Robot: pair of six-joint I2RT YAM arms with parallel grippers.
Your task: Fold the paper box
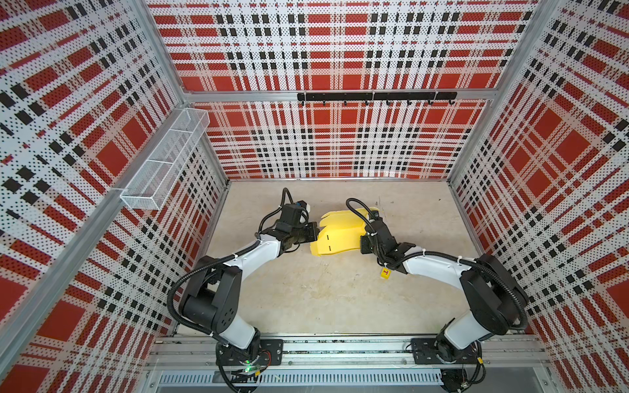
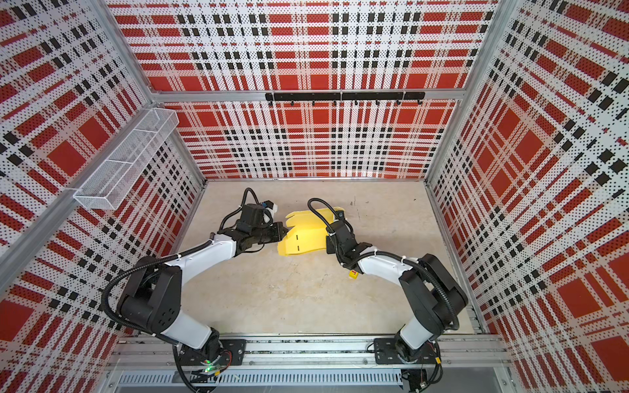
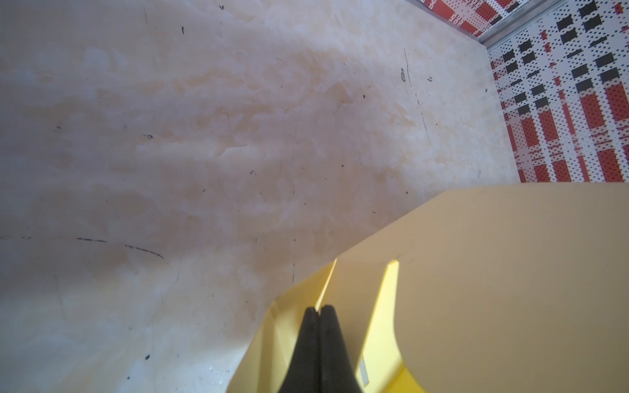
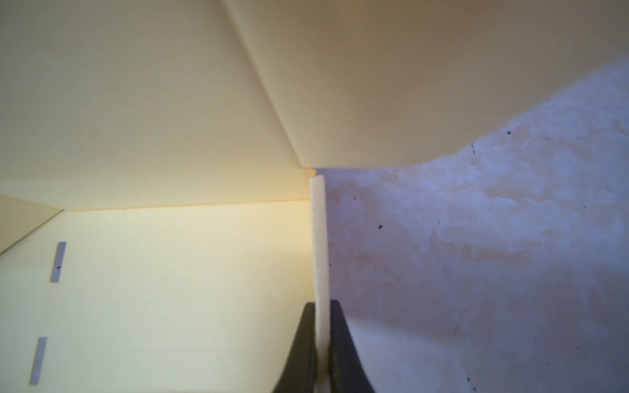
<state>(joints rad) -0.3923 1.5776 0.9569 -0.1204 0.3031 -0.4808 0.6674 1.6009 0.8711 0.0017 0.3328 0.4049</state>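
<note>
The paper box (image 1: pixel 340 234) (image 2: pixel 306 238) is a pale yellow die-cut sheet, partly folded, on the table's middle in both top views. My left gripper (image 1: pixel 316 235) (image 2: pixel 284 234) sits at its left edge. In the left wrist view its black fingers are pressed together (image 3: pixel 319 309) with a thin edge of the paper box (image 3: pixel 476 272) running in between them. My right gripper (image 1: pixel 363 239) (image 2: pixel 328 240) is at the sheet's right side. The right wrist view shows it shut (image 4: pixel 321 304) on an upright folded wall of the paper box (image 4: pixel 170 289), next to a panel with two slots.
A tiny yellow cube with a red letter (image 1: pixel 385 273) (image 2: pixel 354 274) lies under the right forearm. A wire basket (image 1: pixel 166 160) hangs on the left wall and a black hook rail (image 1: pixel 376 97) on the back wall. Plaid walls enclose the beige table (image 1: pixel 323 299).
</note>
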